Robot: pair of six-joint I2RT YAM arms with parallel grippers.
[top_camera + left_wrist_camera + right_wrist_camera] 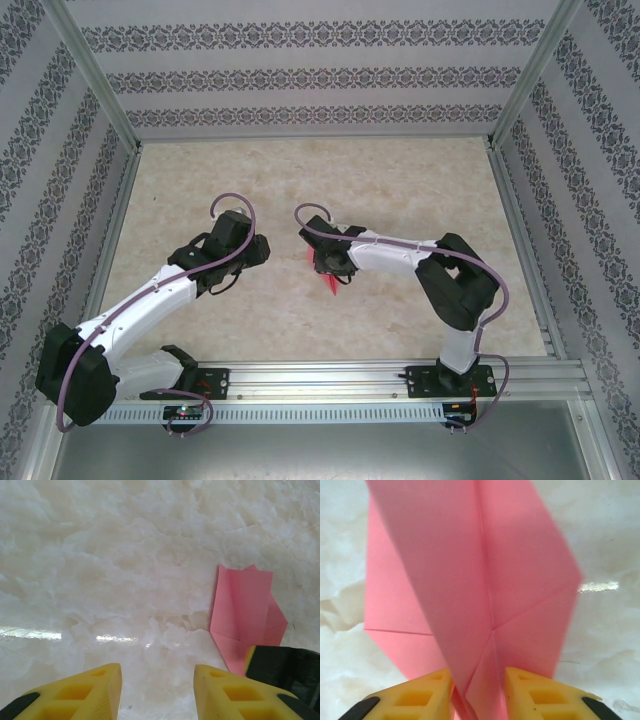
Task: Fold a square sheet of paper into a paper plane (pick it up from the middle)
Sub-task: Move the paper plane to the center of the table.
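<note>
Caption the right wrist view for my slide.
Right gripper, creased pink paper between its yellow jaws, over the pale table.

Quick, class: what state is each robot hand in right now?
Left hand: open, holding nothing.
Right hand: folded pink paper between its fingers; grip cannot be told.

White arms (140,305) with black joints (455,290), mauve cables (236,199), and yellow hollow-celled pincer fingers (97,690).

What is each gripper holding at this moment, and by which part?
The right gripper has its fingers around the folded pink paper at its near end, along the centre crease; whether it grips it cannot be told. The left gripper is open, holding nothing.
</note>
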